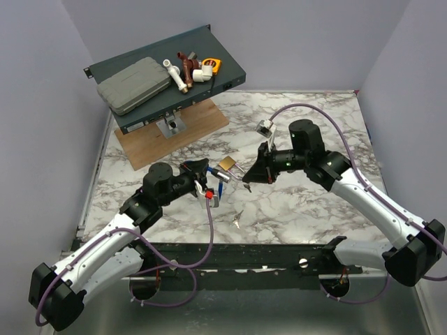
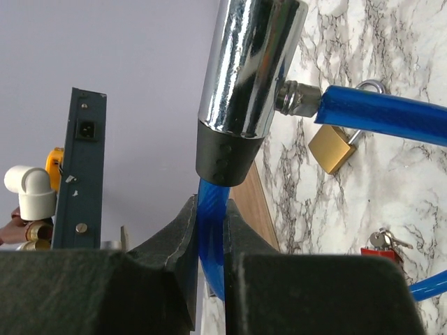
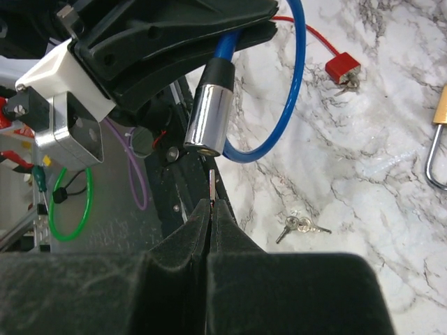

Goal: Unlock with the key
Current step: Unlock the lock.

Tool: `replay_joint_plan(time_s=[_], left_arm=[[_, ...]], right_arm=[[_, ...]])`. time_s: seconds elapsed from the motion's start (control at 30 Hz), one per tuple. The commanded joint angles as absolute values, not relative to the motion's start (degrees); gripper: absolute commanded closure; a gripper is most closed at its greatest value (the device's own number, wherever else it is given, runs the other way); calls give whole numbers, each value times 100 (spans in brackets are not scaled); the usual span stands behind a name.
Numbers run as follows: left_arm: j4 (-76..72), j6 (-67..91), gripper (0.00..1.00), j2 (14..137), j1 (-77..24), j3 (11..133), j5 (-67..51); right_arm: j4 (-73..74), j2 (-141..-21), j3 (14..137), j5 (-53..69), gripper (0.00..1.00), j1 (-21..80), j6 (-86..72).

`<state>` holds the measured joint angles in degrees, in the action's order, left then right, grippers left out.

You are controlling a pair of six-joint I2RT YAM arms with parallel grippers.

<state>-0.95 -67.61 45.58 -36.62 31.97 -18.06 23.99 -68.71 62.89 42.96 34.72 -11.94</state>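
Note:
My left gripper (image 2: 209, 213) is shut on the blue cable (image 2: 209, 230) of a cable lock, just behind its chrome lock cylinder (image 2: 248, 70). In the right wrist view the cylinder (image 3: 208, 115) hangs from the left gripper's fingers (image 3: 174, 35), its end face turned toward me. My right gripper (image 3: 210, 206) is shut on the key (image 3: 212, 183), a thin silver blade that sticks out of the fingertips. The blade points at the cylinder's end, a short gap below it. From above, the right gripper (image 1: 248, 181) faces the left gripper (image 1: 206, 180) across the cable lock (image 1: 220, 190).
A brass padlock (image 1: 227, 165) lies on the marble table between the arms. A loose bunch of keys (image 1: 238, 218) lies nearer the front. A small red lock (image 3: 342, 68) with keys rests by the cable loop. A dark rack box (image 1: 223, 77) carrying odds and ends sits on a wooden board (image 1: 202, 125) at the back left.

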Motion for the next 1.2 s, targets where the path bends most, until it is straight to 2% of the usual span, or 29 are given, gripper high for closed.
replay_joint_plan(time_s=[0.0,0.57,1.17], left_arm=[[-468,-6431,100,4542,-3685,3195,-1602],[-573,-6485,100,4513,-3685,2933,-1693],[-585,-6749,100,4395,-3714,2800,-1820]], right_arm=[[2228,-6947,6166,4100,99,3644,-1151],[2329,-7217,6262,3800,99,4084,-958],[2312,-7220,6284,3689,99,4113,-932]])
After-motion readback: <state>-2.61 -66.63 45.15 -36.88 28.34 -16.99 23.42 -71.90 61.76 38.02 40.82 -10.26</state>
